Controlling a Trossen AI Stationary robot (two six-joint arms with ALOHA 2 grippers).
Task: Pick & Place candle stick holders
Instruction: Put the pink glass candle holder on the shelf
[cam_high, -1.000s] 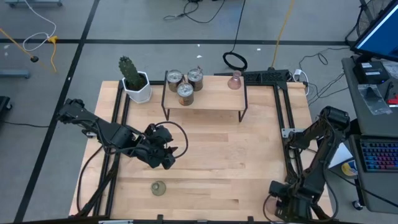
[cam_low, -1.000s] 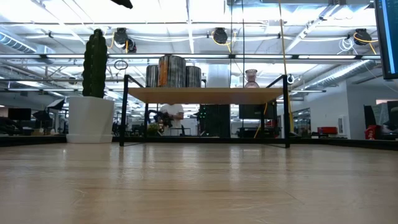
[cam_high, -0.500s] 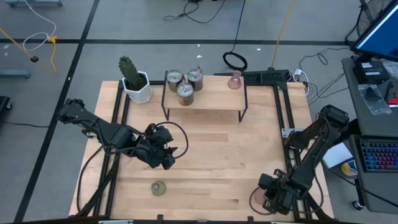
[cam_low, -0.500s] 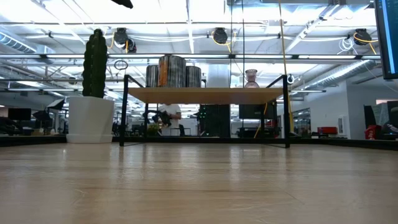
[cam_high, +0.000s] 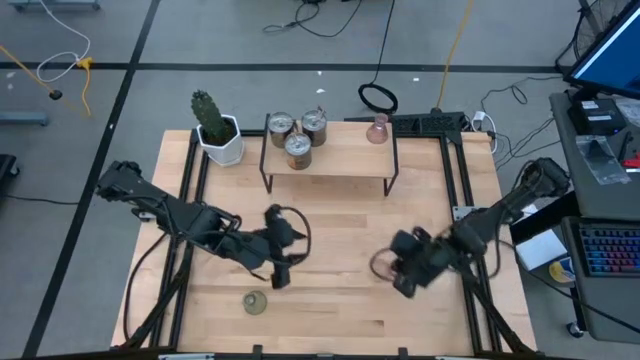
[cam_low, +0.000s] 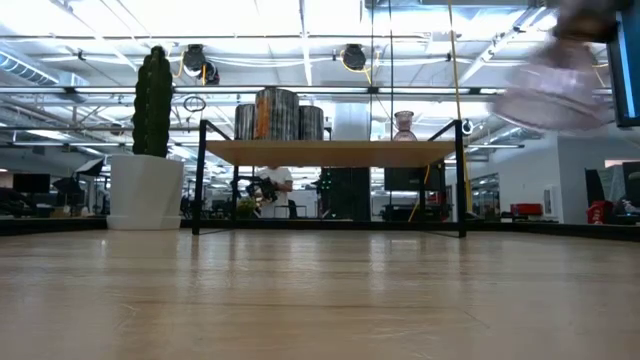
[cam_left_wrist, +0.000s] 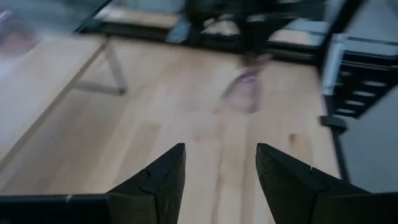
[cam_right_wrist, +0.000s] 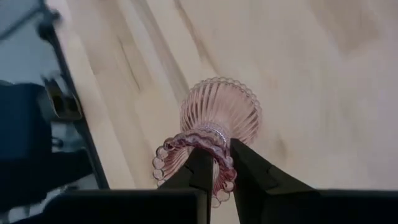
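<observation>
My right gripper (cam_right_wrist: 216, 163) is shut on a pink ribbed glass candle stick holder (cam_right_wrist: 221, 115), which shows over the table's right middle (cam_high: 383, 265) and as a blur high in the low view (cam_low: 550, 92). My left gripper (cam_left_wrist: 220, 177) stands open and holds nothing left of the table's middle (cam_high: 281, 274). An olive-green glass holder (cam_high: 255, 301) stands on the table near the front edge. Three silvery holders (cam_high: 297, 147) and a second pink holder (cam_high: 377, 130) stand on the raised shelf (cam_high: 340, 160) at the back. My right gripper pinches the holder's beaded rim (cam_right_wrist: 214, 138) at its near end between the two fingers. The fingers slant down from the table's right side. The holder hangs clear of the table, tilted, its flared ribbed end (cam_right_wrist: 239, 109) pointing away from the fingers.
A green cactus in a white pot (cam_high: 216, 128) stands at the back left beside the shelf. Black frame rails (cam_high: 462, 190) run along the table's left and right sides. Bare wood lies between the two grippers and under the shelf.
My right gripper has gone from the table's near right corner up and toward the middle, carrying the pink holder lifted clear of the table. My left gripper has shifted a little toward the right and turned about.
</observation>
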